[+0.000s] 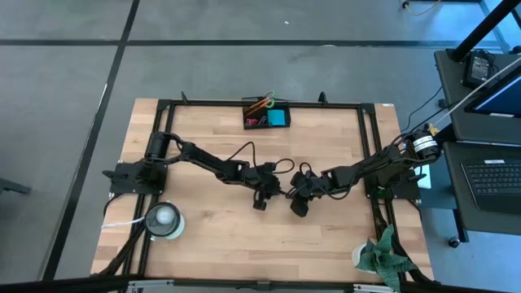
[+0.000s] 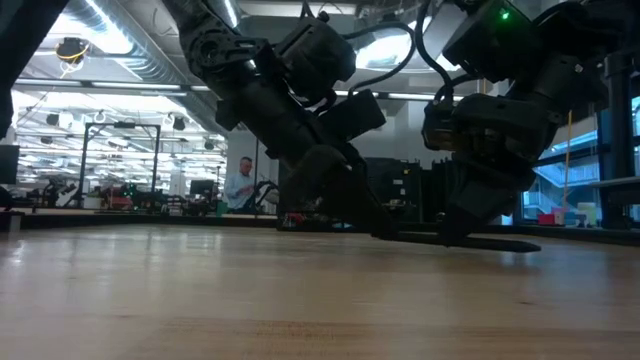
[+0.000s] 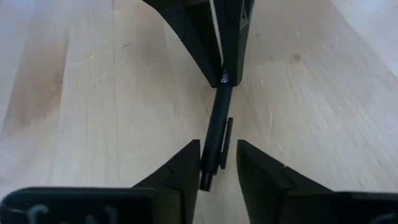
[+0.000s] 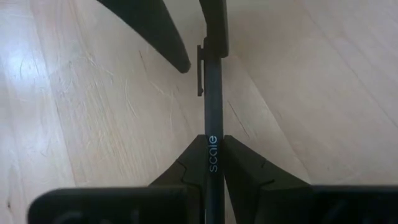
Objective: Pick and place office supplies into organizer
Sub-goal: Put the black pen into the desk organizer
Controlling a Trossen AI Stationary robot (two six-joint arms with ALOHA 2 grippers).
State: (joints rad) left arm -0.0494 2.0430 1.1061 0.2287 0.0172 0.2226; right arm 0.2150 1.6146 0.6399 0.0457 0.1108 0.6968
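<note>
A robotics lab or workshop: a wooden table [image 1: 244, 236] on grey concrete floor, a laptop [image 1: 495, 181] at the right edge, and behind, rows of ceiling lights [image 2: 110, 25], benches and a person [image 2: 238, 183].

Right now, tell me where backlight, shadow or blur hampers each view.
Low view: bright ceiling lights behind leave both arms silhouetted, the pen barely distinct. Left wrist view: the near jaws blur; soft shadows fall beside the pen. Right wrist view: pen lettering sharp, nearest edge soft. High view: even lighting.
</note>
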